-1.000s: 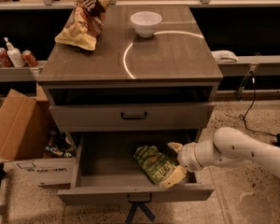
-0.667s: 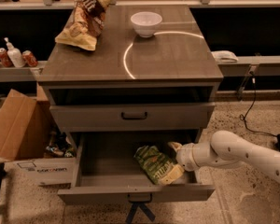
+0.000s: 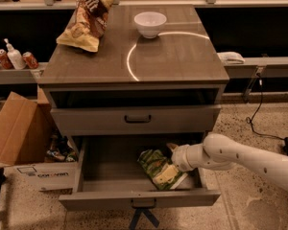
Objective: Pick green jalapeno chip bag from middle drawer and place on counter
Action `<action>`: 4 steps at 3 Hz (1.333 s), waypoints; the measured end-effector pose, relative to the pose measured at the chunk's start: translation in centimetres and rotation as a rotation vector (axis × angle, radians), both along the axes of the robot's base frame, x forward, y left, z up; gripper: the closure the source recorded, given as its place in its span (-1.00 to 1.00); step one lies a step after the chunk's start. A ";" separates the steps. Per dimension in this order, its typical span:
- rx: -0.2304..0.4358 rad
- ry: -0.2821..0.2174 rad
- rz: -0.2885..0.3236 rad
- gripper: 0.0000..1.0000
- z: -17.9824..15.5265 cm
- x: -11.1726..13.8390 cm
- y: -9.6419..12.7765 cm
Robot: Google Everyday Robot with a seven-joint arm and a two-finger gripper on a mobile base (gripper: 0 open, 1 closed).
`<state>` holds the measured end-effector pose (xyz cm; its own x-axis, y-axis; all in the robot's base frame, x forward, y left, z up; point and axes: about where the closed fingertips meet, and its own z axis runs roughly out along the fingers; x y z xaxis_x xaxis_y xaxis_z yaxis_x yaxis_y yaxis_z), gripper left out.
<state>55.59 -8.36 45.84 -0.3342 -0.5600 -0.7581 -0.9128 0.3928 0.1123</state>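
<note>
Grey-brown wood-grain counter (image 3: 173, 51) is topping a cabinet whose middle drawer (image 3: 105, 169) is standing open. The green jalapeno chip bag (image 3: 156, 166) is lying on the drawer floor, right of centre. The gripper (image 3: 175, 153) is hovering at the bag's upper right edge; it is spread, not pinching. Advised: take the foil firmly near its top and lift clear of the open drawer front (image 3: 137, 119).

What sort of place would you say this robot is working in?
Likely a lab or workshop: speckled floor, a cardboard box, a trailing cable. The pincer is in the open drawer by the green bag.
</note>
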 end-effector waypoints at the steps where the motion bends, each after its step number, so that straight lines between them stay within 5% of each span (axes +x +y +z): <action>1: -0.002 0.000 -0.039 -1.00 -1.8 1.4 0.6; 4: -0.023 0.007 -0.119 -1.00 -6.9 4.2 0.9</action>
<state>59.81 -7.51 38.91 -0.4040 -0.5337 -0.7429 -0.8590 0.5005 0.1076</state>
